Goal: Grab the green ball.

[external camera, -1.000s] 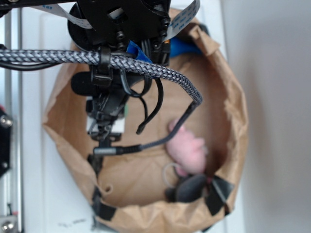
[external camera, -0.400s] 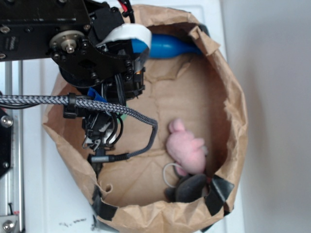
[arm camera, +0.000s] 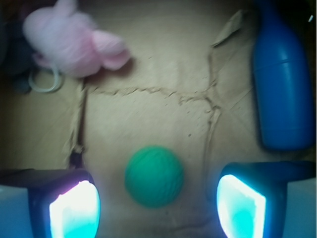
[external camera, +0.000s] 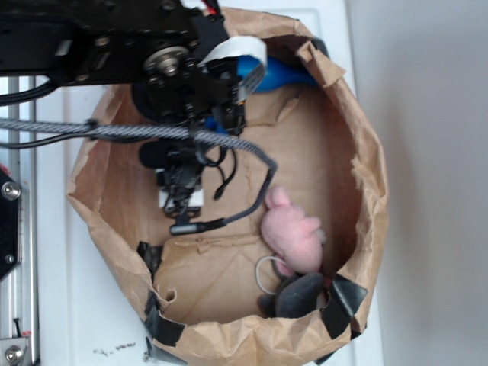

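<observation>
The green ball (arm camera: 154, 175) lies on the brown paper floor of the bag, showing only in the wrist view. It sits between and a little ahead of my gripper's (arm camera: 157, 210) two lit fingers (arm camera: 74, 208), touching neither. The jaws stand wide open and empty. In the exterior view the gripper (external camera: 181, 200) hangs inside the left part of the paper bag (external camera: 366, 152), and the arm hides the ball.
A pink plush toy (external camera: 292, 232) (arm camera: 69, 39) lies right of the middle. A blue bottle-shaped pin (external camera: 278, 74) (arm camera: 282, 89) rests at the bag's far wall. A grey toy (external camera: 301, 293) with a white ring (arm camera: 44, 82) lies near the front wall. The bag's walls stand all round.
The arm has swung over the bag's left side, and the gripper has shifted a little right and up in the picture. The toys have not moved.
</observation>
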`<state>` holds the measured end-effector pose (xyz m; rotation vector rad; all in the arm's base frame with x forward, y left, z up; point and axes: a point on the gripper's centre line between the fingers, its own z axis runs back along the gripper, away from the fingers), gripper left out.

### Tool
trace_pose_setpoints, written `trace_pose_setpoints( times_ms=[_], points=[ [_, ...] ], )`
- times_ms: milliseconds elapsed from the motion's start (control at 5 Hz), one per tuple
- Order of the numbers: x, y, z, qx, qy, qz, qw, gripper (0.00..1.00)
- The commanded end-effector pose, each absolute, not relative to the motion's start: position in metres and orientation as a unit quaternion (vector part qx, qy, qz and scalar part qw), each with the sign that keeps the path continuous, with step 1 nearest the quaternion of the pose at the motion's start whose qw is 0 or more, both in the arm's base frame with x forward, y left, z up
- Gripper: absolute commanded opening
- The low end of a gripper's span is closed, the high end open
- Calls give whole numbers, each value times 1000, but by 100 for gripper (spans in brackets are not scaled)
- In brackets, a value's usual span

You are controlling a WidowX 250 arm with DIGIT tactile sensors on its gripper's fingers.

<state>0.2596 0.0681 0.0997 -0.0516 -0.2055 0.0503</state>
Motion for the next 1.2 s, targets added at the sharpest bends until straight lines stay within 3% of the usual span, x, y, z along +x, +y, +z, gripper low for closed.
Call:
trace_pose_setpoints(
  times_ms=[0, 600, 1000],
  points=[
    [269, 66, 82, -2, -113, 44, 993, 100],
    [251, 33, 53, 30, -119, 9, 992, 100],
    [250, 28, 55, 12, -100, 14, 995, 100]
  ],
)
